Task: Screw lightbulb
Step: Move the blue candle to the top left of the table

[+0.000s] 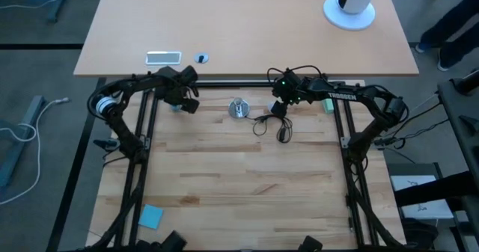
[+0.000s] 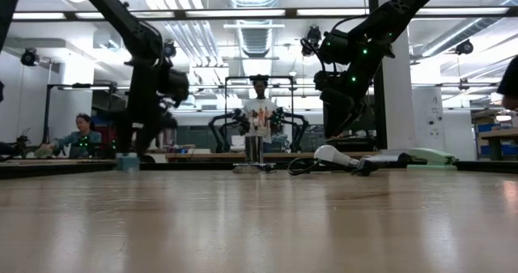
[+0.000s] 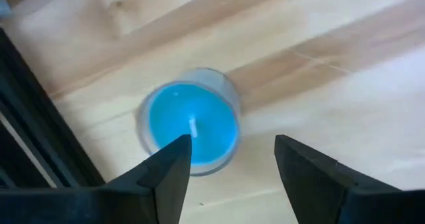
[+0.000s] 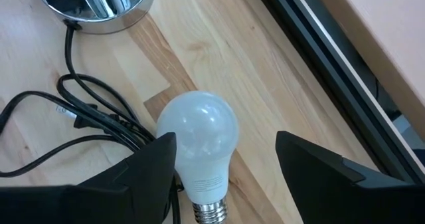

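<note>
- Reaching step: right gripper point(image 4: 222, 167), fingers apart, hovers over the lightbulb point(image 4: 199, 137), which lies by the black cord point(image 4: 80, 117) near the bench's far edge.
- Left gripper point(image 3: 229, 167), fingers apart, hangs above a blue candle point(image 3: 191, 125).
- Next: descend, clamp the lightbulb, carry it to the socket point(image 4: 99, 4).

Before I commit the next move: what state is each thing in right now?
lightbulb: lying on the table, unscrewed, below the right tool's open fingers, not gripped.
socket: upright, empty.
black cord: loose, looped beside the bulb.
blue candle: on the table, under the left tool, ungripped.
</note>
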You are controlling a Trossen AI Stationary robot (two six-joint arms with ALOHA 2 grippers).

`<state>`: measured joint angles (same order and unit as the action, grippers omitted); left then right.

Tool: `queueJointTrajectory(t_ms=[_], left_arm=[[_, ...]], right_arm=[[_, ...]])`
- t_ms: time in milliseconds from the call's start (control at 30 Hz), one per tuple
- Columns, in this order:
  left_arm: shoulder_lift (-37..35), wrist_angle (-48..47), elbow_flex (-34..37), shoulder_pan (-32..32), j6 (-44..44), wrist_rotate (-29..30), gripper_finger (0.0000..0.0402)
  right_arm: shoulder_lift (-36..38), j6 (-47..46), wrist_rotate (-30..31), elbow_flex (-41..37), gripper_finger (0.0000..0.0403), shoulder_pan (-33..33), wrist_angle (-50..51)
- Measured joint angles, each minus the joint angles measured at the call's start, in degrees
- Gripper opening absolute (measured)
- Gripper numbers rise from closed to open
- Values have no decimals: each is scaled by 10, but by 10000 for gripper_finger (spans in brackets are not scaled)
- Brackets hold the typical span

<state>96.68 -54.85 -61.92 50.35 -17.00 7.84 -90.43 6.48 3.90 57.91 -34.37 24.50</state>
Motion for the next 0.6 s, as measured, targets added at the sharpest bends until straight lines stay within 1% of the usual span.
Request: queueJointTrajectory(t_ms=[233, 267, 333, 367, 533, 600], left_arm=[[-28, 0, -1, -43, 0, 6, 197], [-31, 2, -1, -46, -2, 18, 197], [-35, 8, -1, -49, -14, 59, 197], [-38, 6, -1, -50, -17, 74, 200], [-54, 21, -1, -49, -20, 106, 229], [-55, 28, -2, -48, -16, 104, 244]], right_arm=[[0, 0, 0, 0, 260, 0, 0], [0, 0, 0, 0, 260, 0, 0], [0, 0, 0, 0, 261, 0, 0], [0, 0, 0, 0, 260, 0, 0], [0, -1, 0, 0, 257, 0, 0], [0, -2, 0, 0, 259, 0, -1]])
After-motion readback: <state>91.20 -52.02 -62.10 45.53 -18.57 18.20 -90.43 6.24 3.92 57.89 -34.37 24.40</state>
